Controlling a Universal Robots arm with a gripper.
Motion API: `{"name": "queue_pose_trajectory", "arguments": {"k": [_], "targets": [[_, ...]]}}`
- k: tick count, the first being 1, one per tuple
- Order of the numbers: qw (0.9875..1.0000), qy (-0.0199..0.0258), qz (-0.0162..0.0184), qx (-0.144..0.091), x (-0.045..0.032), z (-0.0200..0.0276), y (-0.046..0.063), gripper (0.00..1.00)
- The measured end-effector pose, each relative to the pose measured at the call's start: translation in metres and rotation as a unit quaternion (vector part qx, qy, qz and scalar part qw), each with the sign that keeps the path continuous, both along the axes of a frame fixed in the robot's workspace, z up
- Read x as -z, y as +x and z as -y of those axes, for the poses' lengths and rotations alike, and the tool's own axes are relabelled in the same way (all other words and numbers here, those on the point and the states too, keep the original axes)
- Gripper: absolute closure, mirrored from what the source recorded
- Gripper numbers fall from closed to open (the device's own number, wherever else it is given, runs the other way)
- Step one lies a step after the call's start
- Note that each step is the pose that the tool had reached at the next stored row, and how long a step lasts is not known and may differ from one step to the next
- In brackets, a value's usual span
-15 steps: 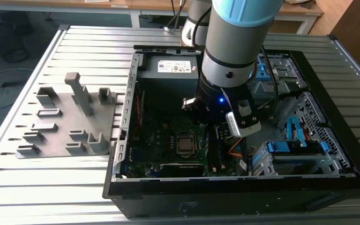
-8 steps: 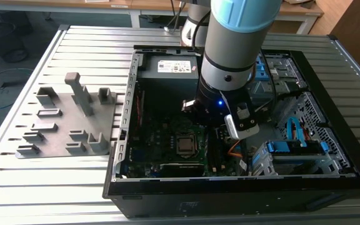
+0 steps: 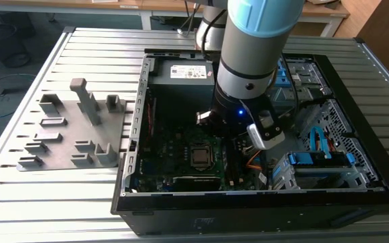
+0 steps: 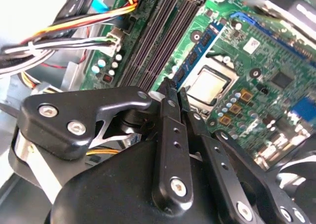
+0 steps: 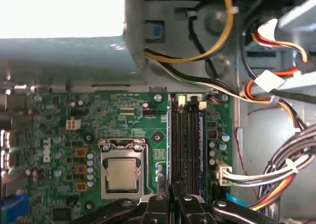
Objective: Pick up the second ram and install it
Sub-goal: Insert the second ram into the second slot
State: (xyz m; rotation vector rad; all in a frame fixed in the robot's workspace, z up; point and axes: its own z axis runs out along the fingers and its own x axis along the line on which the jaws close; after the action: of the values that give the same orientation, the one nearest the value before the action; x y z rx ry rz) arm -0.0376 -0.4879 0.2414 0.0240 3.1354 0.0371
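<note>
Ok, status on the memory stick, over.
Gripper down inside the computer case, over the memory slots. Memory stick standing in the slot beside the processor, at the gripper's tip. Cables lie off to the side.

silver arm (image 3: pixel 252 45) with pale blue cap, black screwed hand (image 4: pixel 173 93) linkages

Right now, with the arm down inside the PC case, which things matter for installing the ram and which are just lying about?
For the job:
- hand, low over the motherboard
- blue-green ram stick, standing in the slot bank just ahead of the hand
- dark memory slots beside that stick

Just lying about:
- processor
- wire bundles
- grey fixture plate, outside the case
- power supply
</note>
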Motion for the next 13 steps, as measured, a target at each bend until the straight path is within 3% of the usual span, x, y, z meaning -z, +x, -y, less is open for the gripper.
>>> {"name": "queue_pose_trajectory", "arguments": {"k": [3,13], "targets": [[0.9997,0.0001,0.0,-0.024,0.0006,0.0,0.0002,0.86],[0.9998,0.0,0.0,-0.021,0.0024,0.0001,0.0053,0.86]]}}
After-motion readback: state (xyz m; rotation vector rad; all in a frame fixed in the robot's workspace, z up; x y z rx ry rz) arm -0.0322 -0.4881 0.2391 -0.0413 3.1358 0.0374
